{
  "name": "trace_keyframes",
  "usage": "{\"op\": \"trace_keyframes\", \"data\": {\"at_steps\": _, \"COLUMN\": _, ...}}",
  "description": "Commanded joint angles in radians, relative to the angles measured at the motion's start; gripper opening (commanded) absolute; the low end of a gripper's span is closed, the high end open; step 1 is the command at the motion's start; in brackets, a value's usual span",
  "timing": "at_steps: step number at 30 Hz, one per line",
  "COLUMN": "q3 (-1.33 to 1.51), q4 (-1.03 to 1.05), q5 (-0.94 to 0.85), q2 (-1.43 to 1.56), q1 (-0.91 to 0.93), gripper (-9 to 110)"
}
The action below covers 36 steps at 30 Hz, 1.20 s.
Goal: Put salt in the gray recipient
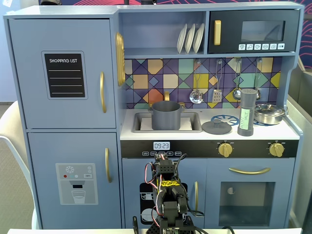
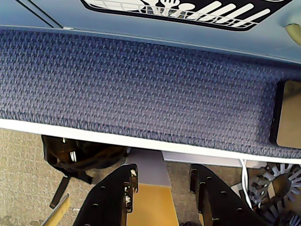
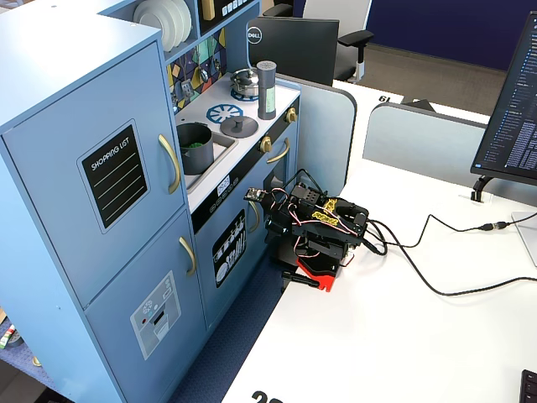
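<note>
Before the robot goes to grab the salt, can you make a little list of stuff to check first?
1. Salt standing upright on the counter: ok.
2. Gray pot sitting in the sink, open on top, its lid off beside it: ok.
3. Tool empty, fingers apart: ok.
4. Tool near the salt: not ok; the arm is folded low in front of the toy kitchen.
5. Clear space around the salt: not ok; the steel pan sits close by.
6. Pot empty: not ok; something green shows inside in a fixed view.
</note>
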Motion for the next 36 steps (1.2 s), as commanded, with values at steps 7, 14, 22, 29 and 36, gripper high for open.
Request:
{"op": "trace_keyframes", "data": {"at_steps": 7, "q3": -0.008, "q4": 0.005, "q5": 0.014, "q2": -0.006, "q1": 0.015, "gripper": 0}}
{"op": "trace_keyframes", "data": {"at_steps": 14, "q3": -0.011, "q4": -0.002, "q5": 0.003, "q2": -0.006, "q1": 0.026, "gripper": 0}}
{"op": "trace_keyframes", "data": {"at_steps": 22, "q3": -0.353, "q4": -0.087, "q5": 0.005, "q2": -0.152, "q1": 0.232, "gripper": 0}}
{"op": "trace_keyframes", "data": {"at_steps": 29, "q3": -0.65, "q4": -0.325, "q5": -0.04, "q2": -0.242, "q1": 0.612, "gripper": 0}}
{"op": "trace_keyframes", "data": {"at_steps": 36, "q3": -0.69, "q4": -0.854, "q5": -0.094, "q2": -0.353, "q1": 0.877, "gripper": 2}}
